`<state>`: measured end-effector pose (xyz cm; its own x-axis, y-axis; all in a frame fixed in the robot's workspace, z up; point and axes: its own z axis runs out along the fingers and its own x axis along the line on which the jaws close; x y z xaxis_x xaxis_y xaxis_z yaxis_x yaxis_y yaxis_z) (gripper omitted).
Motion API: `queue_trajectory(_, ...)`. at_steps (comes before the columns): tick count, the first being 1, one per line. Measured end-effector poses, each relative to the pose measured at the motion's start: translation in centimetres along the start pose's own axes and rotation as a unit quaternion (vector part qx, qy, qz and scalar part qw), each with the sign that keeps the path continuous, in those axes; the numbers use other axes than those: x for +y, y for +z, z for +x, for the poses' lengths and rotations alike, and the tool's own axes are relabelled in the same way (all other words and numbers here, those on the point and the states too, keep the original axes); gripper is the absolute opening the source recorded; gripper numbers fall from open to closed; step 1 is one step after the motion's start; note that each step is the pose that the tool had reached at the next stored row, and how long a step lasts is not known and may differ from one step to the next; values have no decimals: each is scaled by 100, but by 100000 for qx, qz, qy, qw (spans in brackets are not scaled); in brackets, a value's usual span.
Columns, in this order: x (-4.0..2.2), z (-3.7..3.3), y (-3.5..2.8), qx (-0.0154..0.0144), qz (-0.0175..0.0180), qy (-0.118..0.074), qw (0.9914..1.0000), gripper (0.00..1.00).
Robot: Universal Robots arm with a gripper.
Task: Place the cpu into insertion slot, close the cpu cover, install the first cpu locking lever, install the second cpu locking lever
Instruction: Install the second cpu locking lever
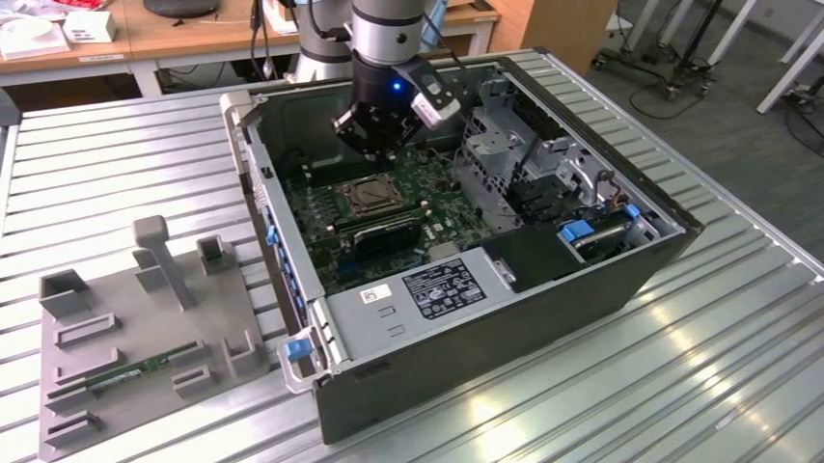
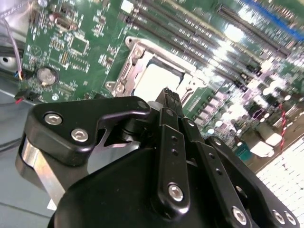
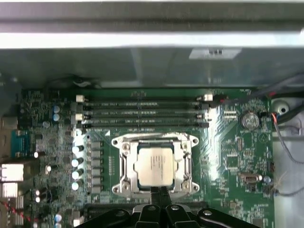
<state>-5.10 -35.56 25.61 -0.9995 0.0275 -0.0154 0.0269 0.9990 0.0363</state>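
End effector (image 3: 160,195) closed, fingers pinched together, nothing held. In the first wrist view the cpu (image 3: 155,164) sits in the insertion slot (image 3: 124,167), cpu cover (image 3: 154,139) down, at 12 o'clock just beyond the fingertips.

Robotics lab or workshop, open PC case (image 1: 515,280) on a ribbed metal bench (image 1: 721,357), robot arm (image 1: 386,39), desks (image 1: 168,39), rolling stands (image 1: 670,58) behind.

From the exterior view we look down at an angle on the open computer case (image 1: 477,241) on the bench (image 1: 721,367). Both wrist views sit close above the green circuit board (image 3: 232,156), sharing the insertion slot (image 3: 156,164) (image 2: 159,78) just beyond the fingers (image 3: 159,197).
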Motion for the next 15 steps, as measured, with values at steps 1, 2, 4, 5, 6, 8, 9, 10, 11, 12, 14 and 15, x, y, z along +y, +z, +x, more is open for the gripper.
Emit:
queue_trajectory(1,-27,-1,-1,1,-6,1,100000,11)
queue_trajectory(2,-55,-1,-2,0,-22,0,100000,11)
queue_trajectory(4,-111,-3,-4,-1,-61,1,100000,11)
queue_trajectory(5,-137,-4,-5,1,-90,0,100000,11)
queue_trajectory(6,-164,-4,-6,0,-126,3,100000,11)
queue_trajectory(8,-217,-6,-8,1,-197,2,100000,11)
queue_trajectory(9,-237,-6,-9,6,-225,4,100000,11)
queue_trajectory(10,-254,-7,-9,7,-235,4,100000,11)
queue_trajectory(11,-263,-4,-9,6,-243,3,100000,11)
queue_trajectory(12,-267,4,-6,1,-243,14,100000,11)
queue_trajectory(14,-270,39,4,-22,-247,3,100000,11)
queue_trajectory(15,-272,65,11,-41,-243,2,100000,11)
